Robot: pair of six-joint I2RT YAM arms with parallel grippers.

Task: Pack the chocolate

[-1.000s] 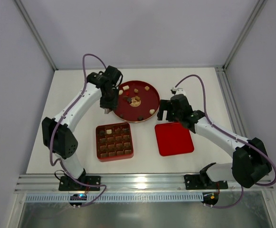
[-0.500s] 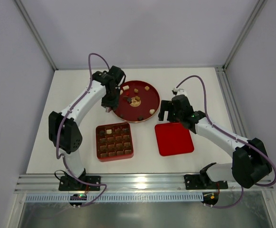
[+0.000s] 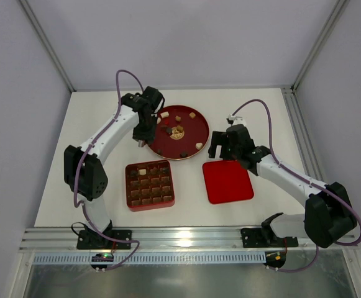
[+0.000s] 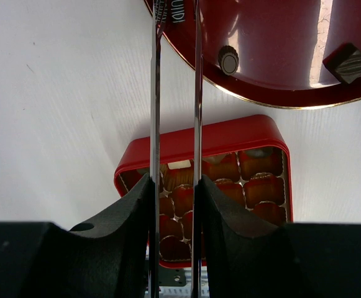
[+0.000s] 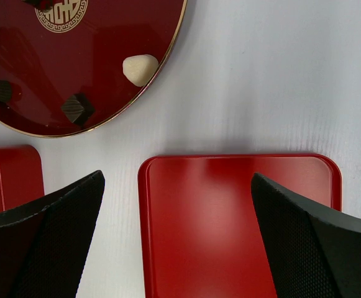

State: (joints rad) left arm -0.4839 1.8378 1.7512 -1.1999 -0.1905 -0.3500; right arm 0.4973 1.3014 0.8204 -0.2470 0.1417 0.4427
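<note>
Several loose pieces of chocolate point(image 3: 199, 146) lie on a round red plate point(image 3: 189, 135): cream, tan and dark brown. More chocolate point(image 4: 264, 189) fills cells of the square red tray point(image 3: 128, 186). My left gripper point(image 3: 141, 138) hangs over the plate's left rim, shut on metal tweezers point(image 4: 197, 93). Their blades reach the plate's edge, and I see nothing between them. In the left wrist view a dark round piece point(image 4: 228, 61) lies just right of the blades. My right gripper point(image 3: 220, 149) stands open over the far edge of the flat red lid point(image 3: 228, 181).
The tray point(image 4: 168, 146) sits in front of the plate, the lid point(image 5: 242, 223) to its right. A cream piece point(image 5: 140, 68) lies near the plate's front-right rim and a dark cube point(image 5: 76, 108) near its front rim. Metal frame rails run along the table's near edge.
The left arm swung toward the back, bringing the tweezers a little nearer the plate's left rim, then stopped. The right arm has hardly moved.
</note>
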